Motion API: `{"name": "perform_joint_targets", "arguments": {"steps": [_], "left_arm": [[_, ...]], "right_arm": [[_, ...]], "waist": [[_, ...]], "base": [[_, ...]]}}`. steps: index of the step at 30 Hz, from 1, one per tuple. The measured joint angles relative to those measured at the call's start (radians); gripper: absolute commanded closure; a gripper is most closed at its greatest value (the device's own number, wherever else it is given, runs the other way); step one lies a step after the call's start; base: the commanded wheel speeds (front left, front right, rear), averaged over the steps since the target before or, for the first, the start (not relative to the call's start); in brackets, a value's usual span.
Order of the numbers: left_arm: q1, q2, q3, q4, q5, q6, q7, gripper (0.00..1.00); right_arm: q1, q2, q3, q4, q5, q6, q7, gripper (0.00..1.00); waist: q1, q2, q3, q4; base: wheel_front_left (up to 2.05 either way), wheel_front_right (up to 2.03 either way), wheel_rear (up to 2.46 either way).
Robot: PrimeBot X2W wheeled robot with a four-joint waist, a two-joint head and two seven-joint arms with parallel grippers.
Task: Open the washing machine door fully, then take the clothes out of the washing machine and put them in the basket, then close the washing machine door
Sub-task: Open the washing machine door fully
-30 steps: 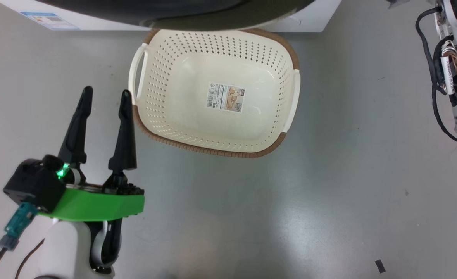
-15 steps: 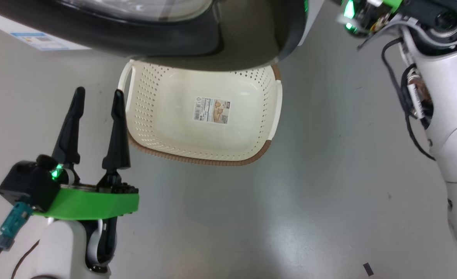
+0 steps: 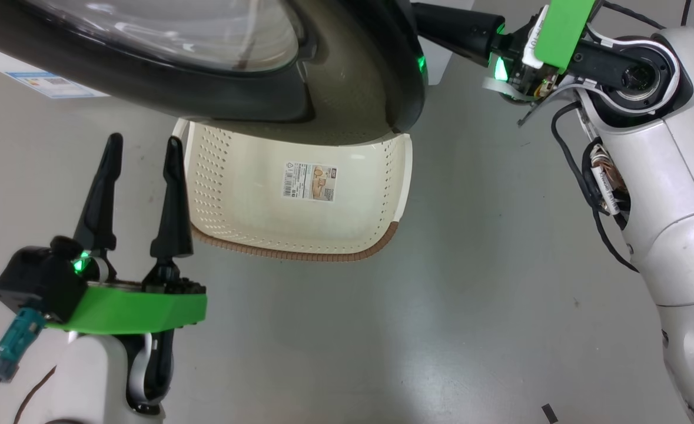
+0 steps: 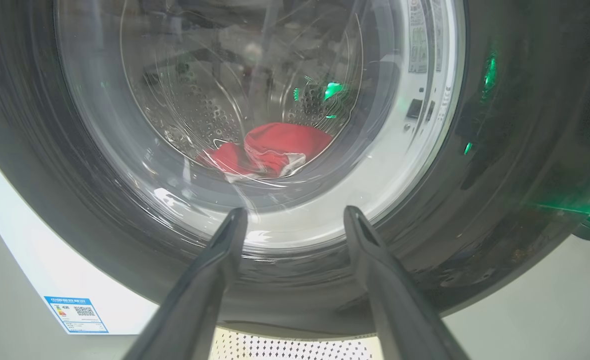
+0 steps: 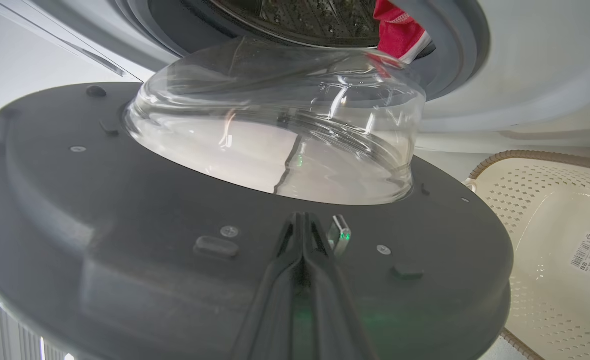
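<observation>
Grey floor (image 3: 470, 306), smooth, faint sheen. Washing machine (image 5: 525, 75) white, across the top of the right wrist view.

Washing machine door (image 3: 347, 88) part open, not yet fully. Black rim sweeping from upper left to top centre of the head view, overhanging the far half of the basket (image 3: 299, 254). Basket empty.

Right pincer (image 5: 302, 220) pressed shut, gripping nothing. Tip against the door's inner face, just below the glass bowl (image 5: 274, 130), beside the latch (image 5: 339, 235). Comes into the head view from the upper right, at the door's free edge.

Left pincer (image 3: 143, 141) spread wide, empty, lower left of the head view, just beside the basket's left wall. Faces the door's outer glass.

Clothes (image 4: 269, 150) red, low in the drum (image 5: 300, 17). Behind the glass for the left pincer. On the right pincer's side of the door, at the top of its wrist view.

Likely next: right pincer opening and backing off the inner face, door staying about where it is. Right arm plainly the nearer. Left pincer possibly in the door's path.
</observation>
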Motion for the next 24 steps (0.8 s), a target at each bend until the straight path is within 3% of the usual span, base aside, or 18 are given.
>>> {"name": "perform_joint_targets", "arguments": {"steps": [3,5,6,8,15,24], "left_arm": [[0.000,0.000,0.000,0.000,0.000,0.000,0.000,0.00],[0.001,0.000,-0.001,0.000,-0.001,0.000,0.000,0.00],[0.001,0.000,-0.001,0.000,-0.001,0.000,0.000,0.00],[0.000,0.000,-0.002,-0.001,-0.002,0.000,0.000,0.00],[-0.001,0.000,-0.002,-0.001,-0.002,0.001,0.000,0.00],[-0.002,0.000,0.003,-0.001,-0.002,0.001,0.000,0.00]], "right_arm": [[0.001,0.006,-0.005,0.000,-0.003,0.000,-0.028,1.00],[0.010,0.012,-0.014,-0.004,-0.017,0.000,-0.067,0.65],[0.017,0.014,-0.018,-0.012,-0.027,0.000,-0.089,0.59],[0.032,0.015,-0.025,-0.048,-0.060,0.000,-0.156,0.00],[0.105,-0.043,0.053,-0.214,-0.289,0.000,-0.458,0.00],[0.223,-0.155,0.235,-0.268,-0.447,0.000,-0.912,0.00]], "waist": [[0.0000,0.0000,0.002,0.001],[0.0000,0.0000,0.004,0.003],[0.0000,0.0000,0.005,0.003],[0.0000,0.0000,0.008,0.003],[0.0000,0.0000,0.015,-0.001],[0.0000,0.0000,0.002,-0.018]], "base": [[0.00,0.00,0.00],[0.00,0.00,0.00],[0.00,0.00,0.00],[0.00,0.00,0.00],[0.00,0.00,0.00],[0.00,0.00,0.00]]}}
